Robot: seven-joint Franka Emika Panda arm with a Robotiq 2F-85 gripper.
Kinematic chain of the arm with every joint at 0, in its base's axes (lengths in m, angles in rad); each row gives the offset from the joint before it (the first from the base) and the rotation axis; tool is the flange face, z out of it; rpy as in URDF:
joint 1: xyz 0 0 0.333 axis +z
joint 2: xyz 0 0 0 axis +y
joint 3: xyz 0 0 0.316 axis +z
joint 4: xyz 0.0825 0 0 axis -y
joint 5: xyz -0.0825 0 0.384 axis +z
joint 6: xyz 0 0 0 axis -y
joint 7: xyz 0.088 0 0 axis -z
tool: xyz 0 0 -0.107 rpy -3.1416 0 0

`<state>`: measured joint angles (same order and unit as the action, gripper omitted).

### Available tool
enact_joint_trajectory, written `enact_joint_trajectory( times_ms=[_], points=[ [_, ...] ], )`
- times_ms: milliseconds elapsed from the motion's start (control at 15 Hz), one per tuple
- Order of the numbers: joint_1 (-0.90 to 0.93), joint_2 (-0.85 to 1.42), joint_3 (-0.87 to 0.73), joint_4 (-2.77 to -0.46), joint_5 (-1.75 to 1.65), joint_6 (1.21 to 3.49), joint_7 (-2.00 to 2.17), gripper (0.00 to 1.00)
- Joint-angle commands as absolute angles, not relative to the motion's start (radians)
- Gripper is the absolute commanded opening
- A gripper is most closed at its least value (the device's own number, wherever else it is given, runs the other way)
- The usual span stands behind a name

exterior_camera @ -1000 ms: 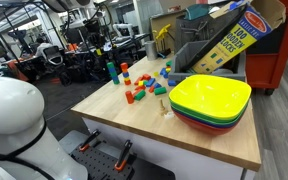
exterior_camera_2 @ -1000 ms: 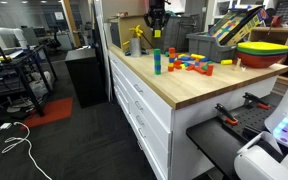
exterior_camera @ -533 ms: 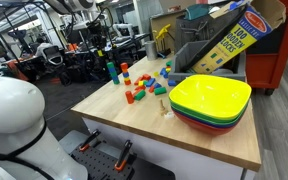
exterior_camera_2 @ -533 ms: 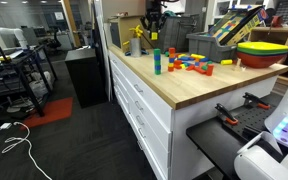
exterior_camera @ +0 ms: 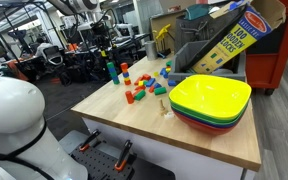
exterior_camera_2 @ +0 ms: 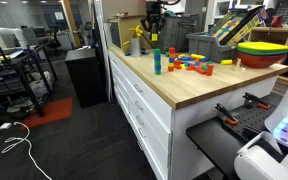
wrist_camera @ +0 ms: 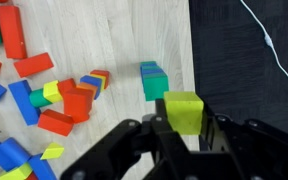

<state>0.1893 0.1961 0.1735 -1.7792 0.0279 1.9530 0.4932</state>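
Lime-yellow block point(wrist_camera: 183, 110) against the black gripper point(wrist_camera: 183, 128). Far of it, a blue-and-green block stack point(wrist_camera: 153, 80). To the left, scattered red, blue, orange and yellow blocks point(wrist_camera: 54, 100) dot the pale wood-grain tabletop point(wrist_camera: 114, 35). To the right, a white cable point(wrist_camera: 276, 50) crosses the dark grey floor point(wrist_camera: 244, 100). In an exterior view, the nested bowls point(exterior_camera: 210, 100) show lime-yellow over a red rim.

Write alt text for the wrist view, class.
The gripper holds a yellow-green block above a wooden table, close to a blue-green stack by the edge. Loose blocks lie left; dark floor with a white cable lies right.
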Motion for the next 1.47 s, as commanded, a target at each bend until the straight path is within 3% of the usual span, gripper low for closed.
enact_joint_trajectory(
  times_ms=[0,1400],
  points=[
    [0.196,0.217,0.153,-1.746,0.020,1.912,0.460,0.08],
    [0.197,0.254,0.140,-1.767,0.022,1.911,0.420,0.08]
  ],
)
